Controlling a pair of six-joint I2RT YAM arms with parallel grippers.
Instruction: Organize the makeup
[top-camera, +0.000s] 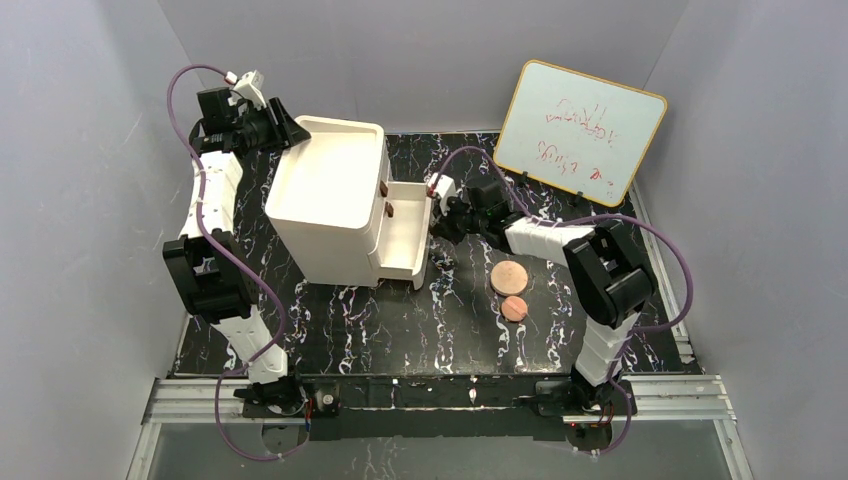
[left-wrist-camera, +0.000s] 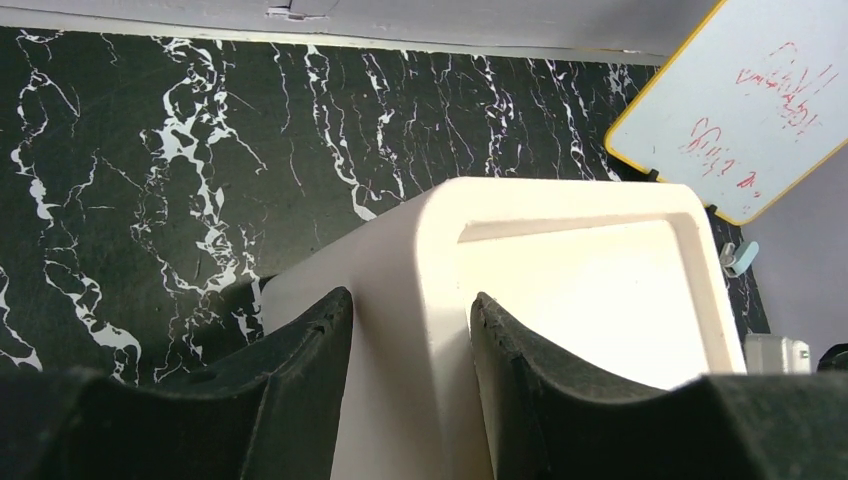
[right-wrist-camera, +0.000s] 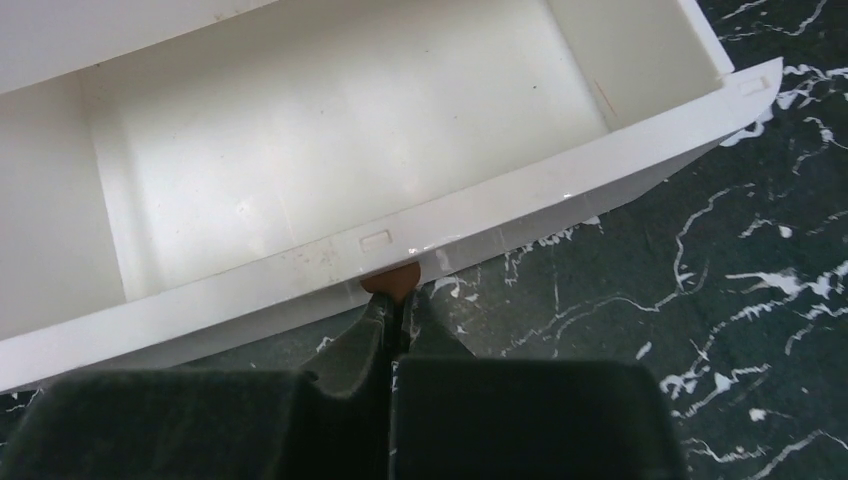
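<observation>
Pulling too far with right gripper (right-wrist-camera: 397, 302) clenched on the knob (right-wrist-camera: 390, 281) could yank the drawer (right-wrist-camera: 480, 225) out of the cabinet (left-wrist-camera: 430, 250) that left gripper (left-wrist-camera: 412, 320) clamps by the rim; larger disc (top-camera: 508, 276) and smaller disc (top-camera: 514, 308) lie nearer the arm bases than right gripper.

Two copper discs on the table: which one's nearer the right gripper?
The larger disc. It sits farther from the arm bases than the smaller disc, closer to the right gripper, whose jaws pinch the knob of the open drawer.
</observation>
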